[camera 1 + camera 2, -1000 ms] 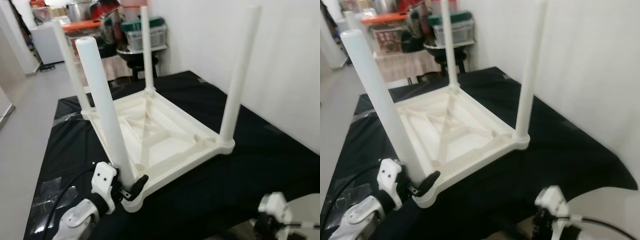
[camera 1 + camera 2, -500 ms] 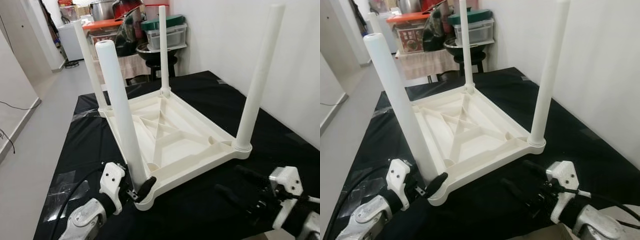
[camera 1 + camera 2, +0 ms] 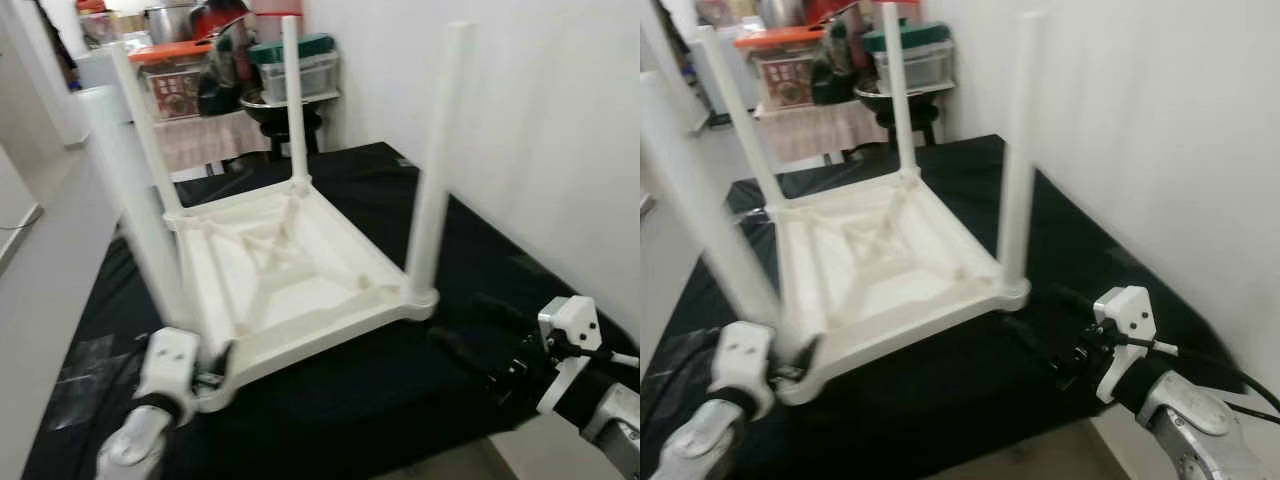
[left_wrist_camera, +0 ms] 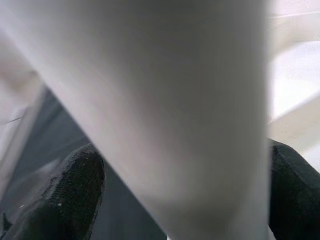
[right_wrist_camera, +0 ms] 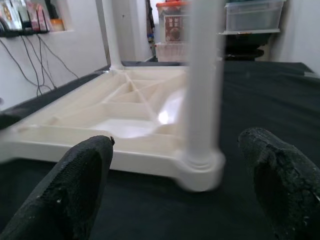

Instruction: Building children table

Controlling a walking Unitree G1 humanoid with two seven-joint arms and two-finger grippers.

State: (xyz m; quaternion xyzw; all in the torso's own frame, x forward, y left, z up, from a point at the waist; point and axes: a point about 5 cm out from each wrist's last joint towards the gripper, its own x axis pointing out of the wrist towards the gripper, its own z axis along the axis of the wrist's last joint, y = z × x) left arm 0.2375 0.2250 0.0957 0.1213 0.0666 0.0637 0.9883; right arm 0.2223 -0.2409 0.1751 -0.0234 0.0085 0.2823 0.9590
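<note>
Left gripper (image 3: 215,368) clamps the upturned table's (image 3: 290,290) near leg (image 3: 135,215); right gripper (image 3: 470,335), fingers apart, must close on the leg ahead (image 3: 432,170).

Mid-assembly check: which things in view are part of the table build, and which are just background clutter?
Job:
upturned white table
near-left leg, between the left end effector fingers
near-right leg
right end effector, open, apart from that leg
black sheet

Lying about:
lidded storage bins
orange-lidded box
</note>
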